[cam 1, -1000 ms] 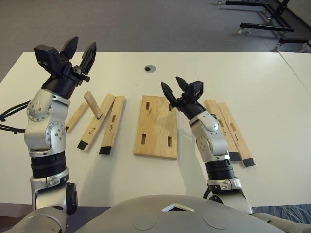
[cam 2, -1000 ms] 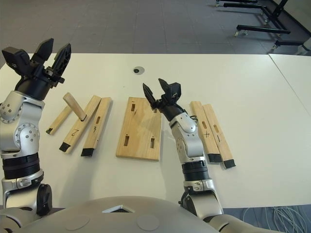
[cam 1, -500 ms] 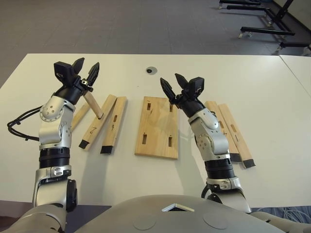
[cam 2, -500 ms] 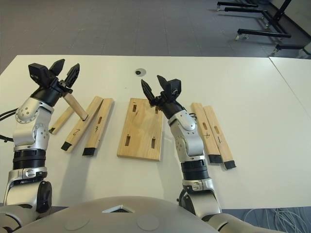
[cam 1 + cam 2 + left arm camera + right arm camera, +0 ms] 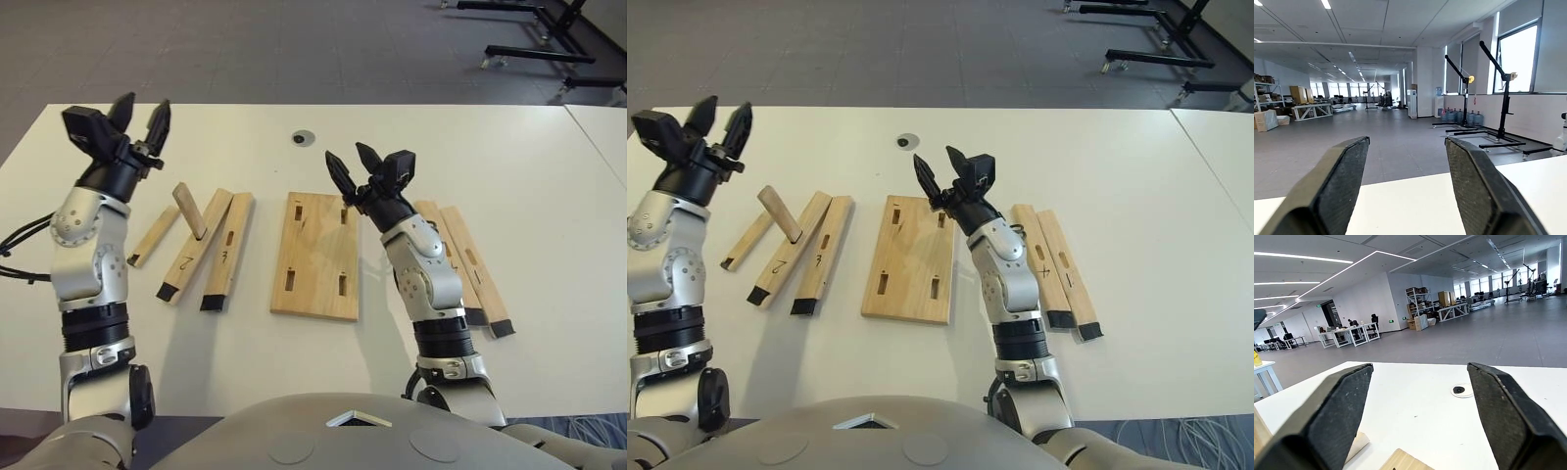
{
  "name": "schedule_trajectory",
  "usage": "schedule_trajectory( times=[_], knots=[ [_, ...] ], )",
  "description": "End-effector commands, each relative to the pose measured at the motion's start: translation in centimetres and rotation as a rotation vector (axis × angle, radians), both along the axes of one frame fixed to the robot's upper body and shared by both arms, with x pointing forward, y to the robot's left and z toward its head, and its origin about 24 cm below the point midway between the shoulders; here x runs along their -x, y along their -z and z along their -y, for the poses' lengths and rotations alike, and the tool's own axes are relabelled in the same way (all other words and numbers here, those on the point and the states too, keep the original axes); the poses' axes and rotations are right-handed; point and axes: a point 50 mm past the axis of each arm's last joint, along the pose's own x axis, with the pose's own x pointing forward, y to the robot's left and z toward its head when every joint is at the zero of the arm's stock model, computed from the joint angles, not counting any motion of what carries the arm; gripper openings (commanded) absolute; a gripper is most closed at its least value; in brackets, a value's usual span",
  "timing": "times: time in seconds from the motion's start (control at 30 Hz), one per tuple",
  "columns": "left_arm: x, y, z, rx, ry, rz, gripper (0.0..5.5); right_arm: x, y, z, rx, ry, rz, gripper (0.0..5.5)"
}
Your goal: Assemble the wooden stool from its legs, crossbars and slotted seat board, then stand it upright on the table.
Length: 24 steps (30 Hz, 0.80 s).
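The slotted seat board (image 5: pixel 315 257) lies flat at the middle of the bench (image 5: pixel 509 157). Its long axis runs away from the robot, and 4 small slots face up. One crossbar is already fitted into a left leg, so the step in hand looks like the next pick. The left gripper (image 5: pixel 144 102) hangs in the air well left of the board with its fingers (image 5: pixel 1342 181) spread and empty. The right gripper (image 5: pixel 347 154) hovers above the board's far right corner, also spread and empty. The left legs (image 5: pixel 228 250) lie side by side just left of the board, black ends toward the robot and far ends leaning toward it. A short crossbar (image 5: pixel 188 210) stands up out of a slot in one of them, and a thin crossbar (image 5: pixel 154 235) lies farther left. The right legs (image 5: pixel 443 257) lie just right of the board, black ends also toward the robot. A good pick would probably lower the fingers across a leg's narrow width near mid-length, so the leg stays level and its tenon end can be aimed at a slot.
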Motion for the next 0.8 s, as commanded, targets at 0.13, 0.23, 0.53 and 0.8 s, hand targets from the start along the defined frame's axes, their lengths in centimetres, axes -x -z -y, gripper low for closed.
schedule_trajectory(
  times=[0.13,0.23,0.53,0.8],
  knots=[
    [3.4,5.2,-3.2,-0.228,-0.049,-0.369,2.83,0.8,0.3,0.4,0.0,0.032,-0.016,3.54],
    [5.0,9.1,-2.2,-0.221,-0.041,-0.542,2.83,0.8,0.5,0.6,0.008,0.038,-0.034,3.54],
    [8.8,10.8,0.6,-0.119,-0.01,-0.661,2.83,1.6,1.1,1.0,0.05,0.024,-0.086,3.54],
    [9.3,10.8,0.4,-0.169,0.047,-0.712,2.83,2.6,1.6,0.9,0.042,0.054,-0.11,3.54]
  ],
)
